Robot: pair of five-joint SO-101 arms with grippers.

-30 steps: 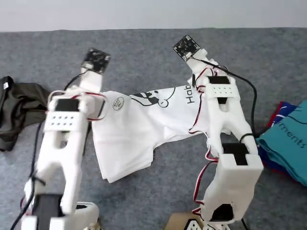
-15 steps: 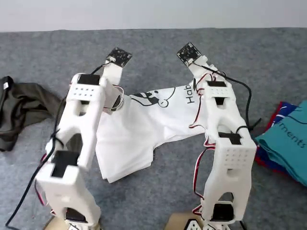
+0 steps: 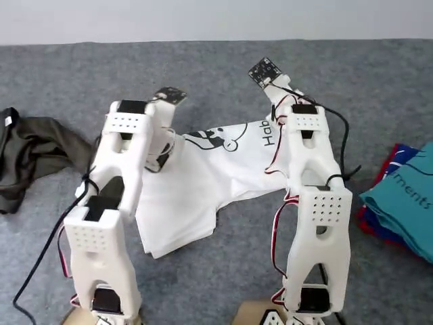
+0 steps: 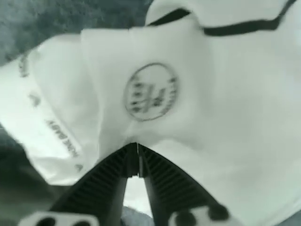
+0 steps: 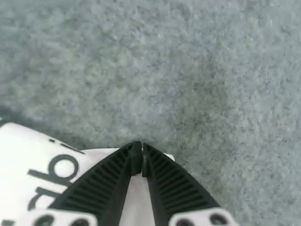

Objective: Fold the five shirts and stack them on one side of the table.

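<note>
White shirt [image 3: 196,189]: left fingers [image 4: 104,182] have swung inward, pressing shut on top near its collar; right fingers [image 5: 107,184] rest shut on top of its edge.

A grey, carpet-like surface [image 3: 223,74] spreads from the near edge to the far side, where it meets a plain, pale, evenly lit wall [image 3: 216,19].

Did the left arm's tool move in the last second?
Yes. The left tool has turned and shifted slightly right over the white printed T-shirt near its collar.

Partial lettering on white shirt [image 3: 196,189], teal shirt [image 3: 406,203]
</note>
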